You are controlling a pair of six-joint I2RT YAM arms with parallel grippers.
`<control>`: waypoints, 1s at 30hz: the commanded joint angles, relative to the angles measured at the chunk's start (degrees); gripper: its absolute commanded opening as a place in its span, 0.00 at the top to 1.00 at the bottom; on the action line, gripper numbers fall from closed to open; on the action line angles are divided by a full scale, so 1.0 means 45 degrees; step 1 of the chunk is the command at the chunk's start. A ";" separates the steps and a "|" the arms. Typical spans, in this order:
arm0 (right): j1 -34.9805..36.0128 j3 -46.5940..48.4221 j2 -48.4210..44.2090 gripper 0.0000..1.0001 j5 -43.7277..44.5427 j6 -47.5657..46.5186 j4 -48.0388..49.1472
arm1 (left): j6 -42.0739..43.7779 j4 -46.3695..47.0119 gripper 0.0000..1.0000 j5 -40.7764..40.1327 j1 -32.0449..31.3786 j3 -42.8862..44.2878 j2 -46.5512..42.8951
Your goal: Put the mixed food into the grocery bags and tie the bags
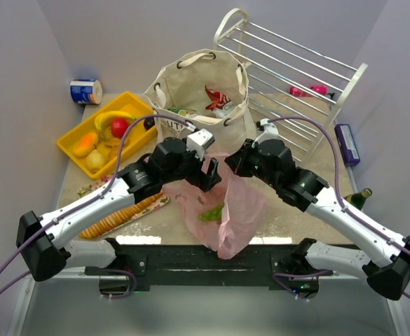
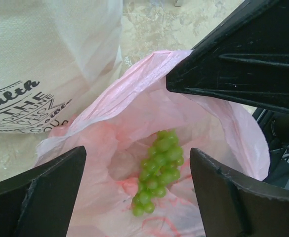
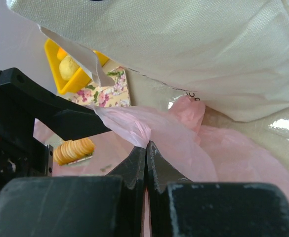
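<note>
Black left fingers sit closest in the left wrist view. They are spread wide apart and hold nothing. Right under them is the open mouth of the pink bag. The green grapes lie down inside it. The canvas tote stands just beside the bag.

In the right wrist view, the right fingers are squeezed tight on the pink bag's edge and lift it up. The tote is close behind.

From the top view, both arms meet over the pink bag at the front of the counter. A red packet is in the tote. A red apple and a banana sit in the yellow tray, right beside the tote.

I think this is the filling step, and the grapes are in. Next, the left arm should close on the pink bag's other edge while the right fingers hold the bag open. Tying comes later.
</note>
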 commanded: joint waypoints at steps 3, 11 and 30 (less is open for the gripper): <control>-0.0062 0.0184 0.0015 1.00 0.0650 -0.0084 0.0023 | 0.0712 -0.0032 0.04 0.0245 0.1169 0.0923 -0.1590; -0.0043 -0.0109 0.0034 1.00 0.0631 -0.0143 0.0062 | 0.1473 -0.1047 0.02 0.3270 0.5703 0.2599 -0.1595; -0.0062 -0.0578 -0.0161 1.00 -0.0345 -0.0319 0.0803 | 0.2000 -0.1302 0.01 -0.3228 1.1311 0.4672 0.5606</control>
